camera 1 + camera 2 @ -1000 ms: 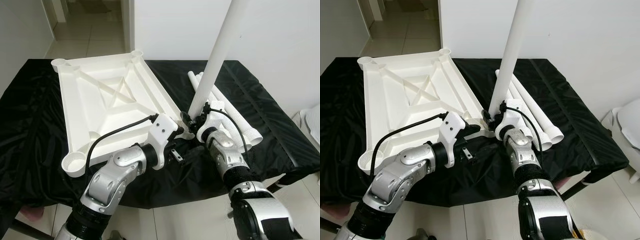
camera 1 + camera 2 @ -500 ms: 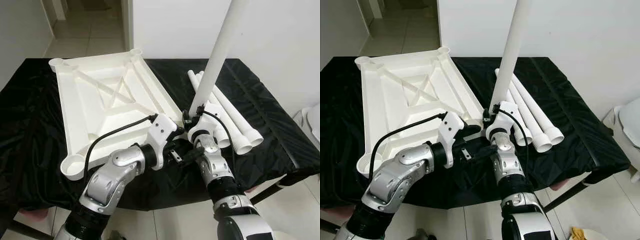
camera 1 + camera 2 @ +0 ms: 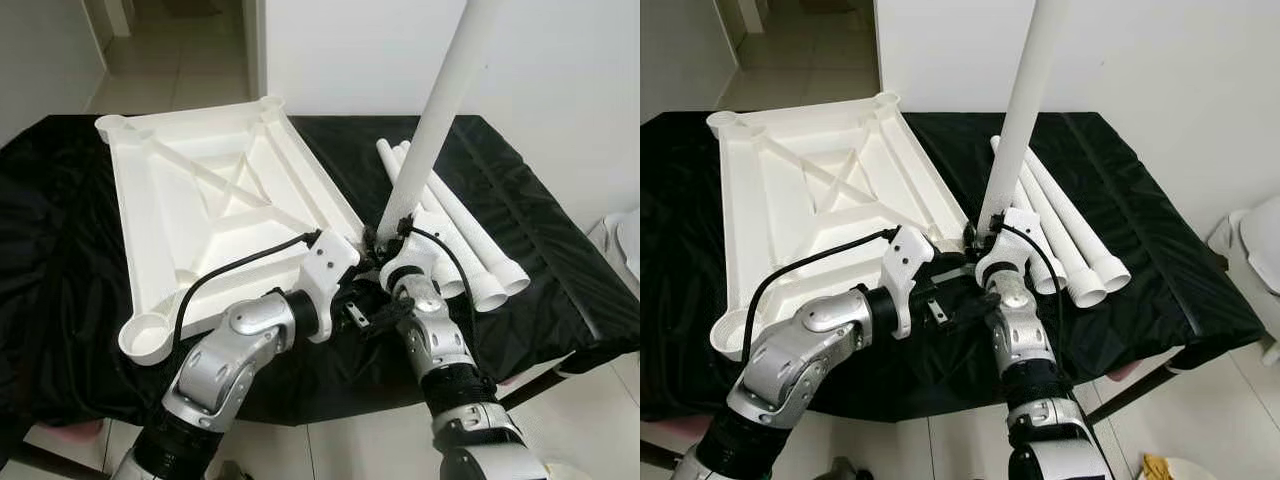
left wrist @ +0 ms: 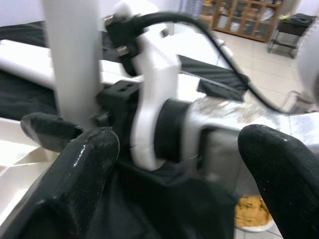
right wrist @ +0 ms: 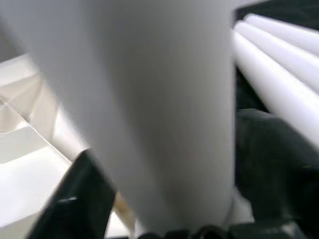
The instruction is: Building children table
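A black-draped table holds the upturned white tabletop. The right gripper pinches one leg nearly upright at the near corner socket. The left gripper hovers beside it, fingers spread. Three spare legs lie alongside, still unfitted.

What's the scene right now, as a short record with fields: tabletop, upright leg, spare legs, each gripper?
tabletop: white tabletop lying underside up on the black cloth
upright leg: white leg standing tilted at the tabletop's near right corner
spare legs: loose legs lying on the cloth, right of the tabletop
right gripper: right gripper shut on the upright leg's base
left gripper: left gripper open, beside that base
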{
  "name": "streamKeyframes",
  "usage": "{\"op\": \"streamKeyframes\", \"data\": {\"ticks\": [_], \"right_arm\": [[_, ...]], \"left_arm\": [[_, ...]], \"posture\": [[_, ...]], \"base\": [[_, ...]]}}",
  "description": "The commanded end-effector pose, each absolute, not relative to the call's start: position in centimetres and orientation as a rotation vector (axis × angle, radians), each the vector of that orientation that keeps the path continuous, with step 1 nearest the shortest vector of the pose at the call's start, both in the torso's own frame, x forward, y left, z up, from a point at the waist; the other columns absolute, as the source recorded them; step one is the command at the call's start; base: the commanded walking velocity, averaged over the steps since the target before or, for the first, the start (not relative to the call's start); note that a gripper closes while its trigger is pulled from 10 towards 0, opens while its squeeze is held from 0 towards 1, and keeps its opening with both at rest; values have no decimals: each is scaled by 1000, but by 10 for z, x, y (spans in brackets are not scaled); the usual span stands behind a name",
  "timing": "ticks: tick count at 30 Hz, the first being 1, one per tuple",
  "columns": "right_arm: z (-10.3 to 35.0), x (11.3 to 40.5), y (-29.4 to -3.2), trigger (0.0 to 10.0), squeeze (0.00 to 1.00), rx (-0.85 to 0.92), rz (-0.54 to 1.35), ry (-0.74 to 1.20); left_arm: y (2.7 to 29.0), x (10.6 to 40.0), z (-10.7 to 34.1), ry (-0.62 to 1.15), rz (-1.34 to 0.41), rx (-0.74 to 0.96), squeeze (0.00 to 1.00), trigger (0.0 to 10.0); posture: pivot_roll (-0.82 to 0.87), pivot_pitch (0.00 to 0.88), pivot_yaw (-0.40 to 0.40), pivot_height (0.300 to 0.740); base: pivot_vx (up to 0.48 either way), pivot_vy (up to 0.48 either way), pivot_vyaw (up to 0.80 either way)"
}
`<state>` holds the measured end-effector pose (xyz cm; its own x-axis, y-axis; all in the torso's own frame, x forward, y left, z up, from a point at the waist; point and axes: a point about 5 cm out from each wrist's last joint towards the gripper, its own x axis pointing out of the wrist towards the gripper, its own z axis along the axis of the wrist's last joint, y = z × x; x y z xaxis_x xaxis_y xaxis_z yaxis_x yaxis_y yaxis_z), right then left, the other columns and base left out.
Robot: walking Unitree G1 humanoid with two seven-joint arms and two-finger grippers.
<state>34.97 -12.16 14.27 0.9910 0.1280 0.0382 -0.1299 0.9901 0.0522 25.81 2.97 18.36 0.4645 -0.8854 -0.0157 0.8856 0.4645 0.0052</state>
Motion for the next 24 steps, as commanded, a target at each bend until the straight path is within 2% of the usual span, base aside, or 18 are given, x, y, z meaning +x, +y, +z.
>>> {"op": "streamKeyframes", "data": {"ticks": [1,3,4,5,6,8,9,13,24], "right_arm": [[144,349,-127,10000,1000,55,165,-45],[143,349,-134,10000,1000,42,210,-37],[142,349,-139,10000,902,30,239,-36],[142,349,-139,10000,902,30,239,-36],[141,348,-146,10000,647,3,289,-36],[140,348,-147,10000,647,-4,298,-37],[137,347,-155,10000,0,-54,373,-29],[131,349,-171,10000,0,-91,472,14],[143,365,-176,10000,0,-117,598,7]], "left_arm": [[29,256,182,21,-1089,15,0,10000],[29,257,182,21,-1088,16,0,10000],[29,256,182,21,-1089,17,0,10000],[29,256,182,21,-1089,17,0,10000],[30,256,181,23,-1090,21,0,10000],[30,256,181,23,-1090,21,0,10000],[31,257,181,24,-1090,23,0,10000],[32,257,181,26,-1093,28,0,10000],[35,261,184,22,-1081,35,0,10000]], "posture": [[-39,17,-50,740],[-39,16,-50,740],[-40,16,-48,740],[-40,16,-48,740],[-40,16,-48,740],[-40,16,-48,740],[-43,17,-44,740],[-48,19,-36,740],[-35,30,-24,740]], "base": [[0,0,0],[0,0,0],[0,0,0],[0,0,0],[0,0,0],[0,0,0],[0,0,0],[0,0,0],[0,0,0]]}}
